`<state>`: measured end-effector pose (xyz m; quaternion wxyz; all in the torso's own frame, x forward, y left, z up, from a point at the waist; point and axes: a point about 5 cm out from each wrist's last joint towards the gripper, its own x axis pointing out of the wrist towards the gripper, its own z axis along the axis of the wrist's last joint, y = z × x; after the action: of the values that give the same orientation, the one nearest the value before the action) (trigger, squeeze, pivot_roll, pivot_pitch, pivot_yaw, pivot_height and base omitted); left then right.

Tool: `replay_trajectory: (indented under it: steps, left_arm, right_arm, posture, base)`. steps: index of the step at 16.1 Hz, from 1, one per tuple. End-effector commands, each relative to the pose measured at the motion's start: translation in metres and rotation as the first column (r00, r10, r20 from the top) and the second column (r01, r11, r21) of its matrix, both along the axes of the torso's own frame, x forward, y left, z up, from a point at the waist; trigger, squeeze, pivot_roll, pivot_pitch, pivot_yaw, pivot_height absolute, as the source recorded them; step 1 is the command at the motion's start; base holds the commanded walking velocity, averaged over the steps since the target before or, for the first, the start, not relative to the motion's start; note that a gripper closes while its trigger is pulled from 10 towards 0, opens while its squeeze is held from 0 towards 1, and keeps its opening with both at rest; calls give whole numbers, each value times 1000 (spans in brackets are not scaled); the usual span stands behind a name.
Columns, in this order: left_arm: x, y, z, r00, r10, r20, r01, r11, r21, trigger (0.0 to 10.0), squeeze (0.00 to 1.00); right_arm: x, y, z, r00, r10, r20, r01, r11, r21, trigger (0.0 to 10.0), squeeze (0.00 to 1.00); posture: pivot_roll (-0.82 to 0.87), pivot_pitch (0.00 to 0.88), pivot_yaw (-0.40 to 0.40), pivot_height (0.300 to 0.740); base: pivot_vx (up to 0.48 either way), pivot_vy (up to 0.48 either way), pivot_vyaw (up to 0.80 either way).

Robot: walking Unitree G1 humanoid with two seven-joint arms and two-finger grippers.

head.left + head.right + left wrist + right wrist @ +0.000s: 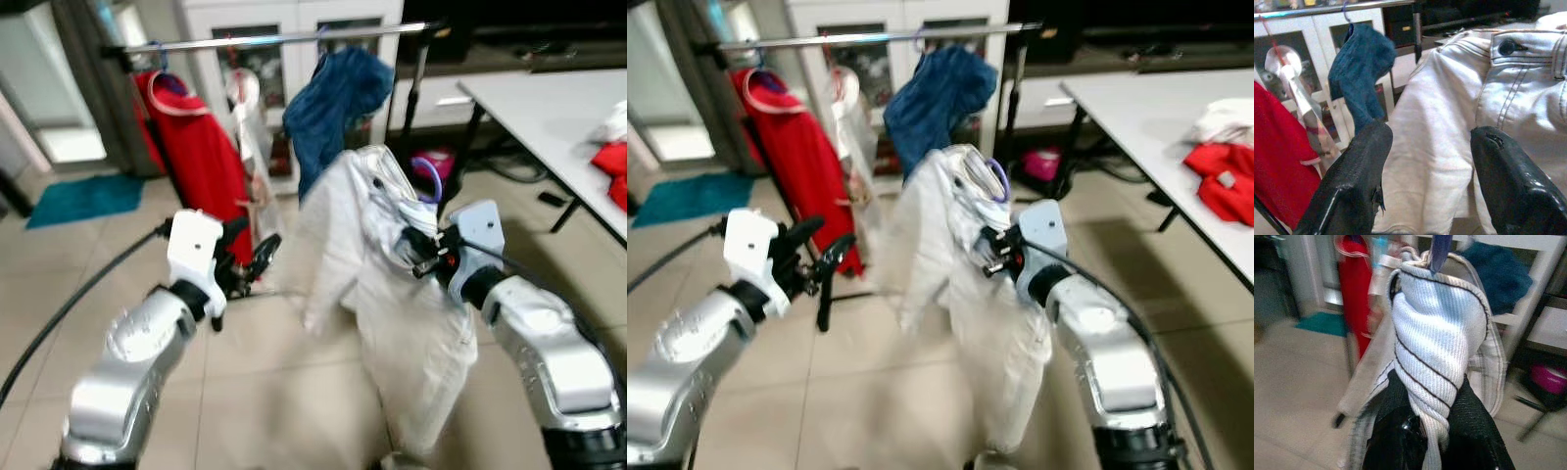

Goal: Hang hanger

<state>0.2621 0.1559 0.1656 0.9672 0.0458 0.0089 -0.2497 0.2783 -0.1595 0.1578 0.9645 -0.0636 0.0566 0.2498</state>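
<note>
Right pincer (423, 253): closed on the bunched waistband of the white jeans (411, 343), held up in front of the robot; in the right wrist view the twisted white cloth (1432, 352) is pinched between the two black fingers (1474, 431).
Left pincer (257, 259): raised at the robot's left, its fingers (1352, 186) spread apart with nothing between them, just beside the hanging leg of the jeans.
Hanger (427, 176): purple, its hook rising from the top of the jeans, which are draped on it; it is carried by the right pincer, below and apart from the rail.
White jeans: hang down from the right pincer toward the tiled floor (255, 392); a dark button (1506, 47) shows at the waistband.
Rail (255, 41): a metal clothes bar across the back, in front of a white cabinet (294, 20).
On the rail: a red garment (191, 147) at the left, a blue garment (333, 103) nearer the middle.
Tabletop (558, 117): white, at the robot's right, with red clothes (1220, 191) lying on it.
Floor mat (83, 199): teal, at far left.
</note>
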Motion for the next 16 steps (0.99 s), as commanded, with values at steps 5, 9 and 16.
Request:
replay_trajectory:
  steps: [5,9,16]
  left_arm:
    - [26,30,56,943,-307,129,286,945,157,10000,1000]
    - [37,41,75,833,-553,9,509,772,380,10000,0]
    - [41,42,68,643,-739,-203,744,539,395,10000,0]
  right_arm:
    - [-7,2,39,923,347,167,-318,931,-176,0,0]
    - [-20,12,45,821,546,170,-491,825,-281,0,0]
    - [-27,12,53,726,667,166,-574,721,-387,0,0]
  posture:
    - [-91,41,52,740]
    - [-93,34,58,740]
    - [-91,34,66,740]
  base:
    - [0,0,0]
    - [0,0,0]
    - [0,0,0]
